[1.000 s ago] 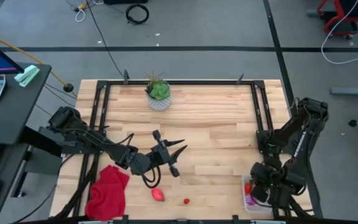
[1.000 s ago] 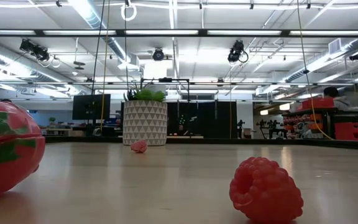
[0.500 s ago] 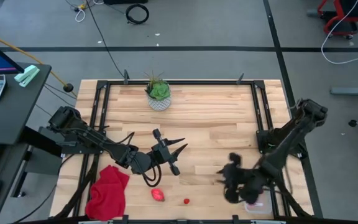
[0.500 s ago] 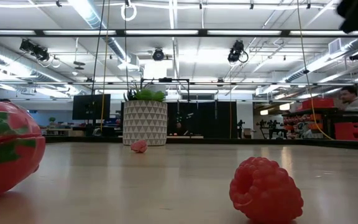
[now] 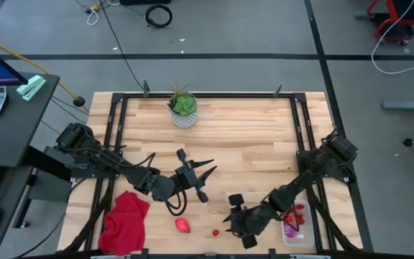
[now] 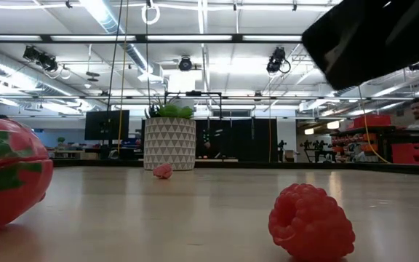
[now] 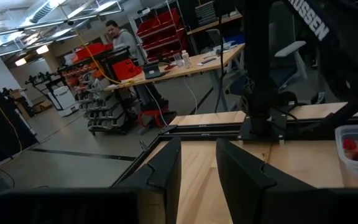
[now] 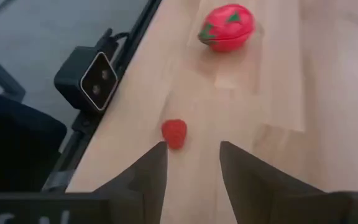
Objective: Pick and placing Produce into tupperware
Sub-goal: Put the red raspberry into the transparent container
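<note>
A big workshop with strip lights and red storage racks lies behind the pale wooden counter (image 5: 250, 144), and a person stands far back among the benches.

The clear tupperware (image 5: 294, 223) sits at the counter's near right corner, already holding several small red berries and something purple; the left wrist view catches its red contents too. Still loose on the wood are one little raspberry (image 5: 215, 232) near the front edge and, a bit further left, the larger pink-red oval piece (image 5: 183, 225) with green flecks. At counter level a third small berry (image 6: 162, 171) shows about mid-counter, well in front of the white patterned plant pot (image 5: 183, 118).

The right hand (image 5: 228, 223) has its arm stretched low across the front of the counter, hanging just beside and above the raspberry; its own camera shows the berry (image 8: 174, 133) ahead of the parted, empty fingers (image 8: 149, 171), not yet between them. The left hand (image 5: 203, 180) waits mid-counter, fingers apart, carrying nothing. A red cloth (image 5: 126, 219) lies crumpled at the front left.

By my reckoning most of the job is done: the tub is well stocked, and the raspberry, the oval piece and that third berry are what's left.
</note>
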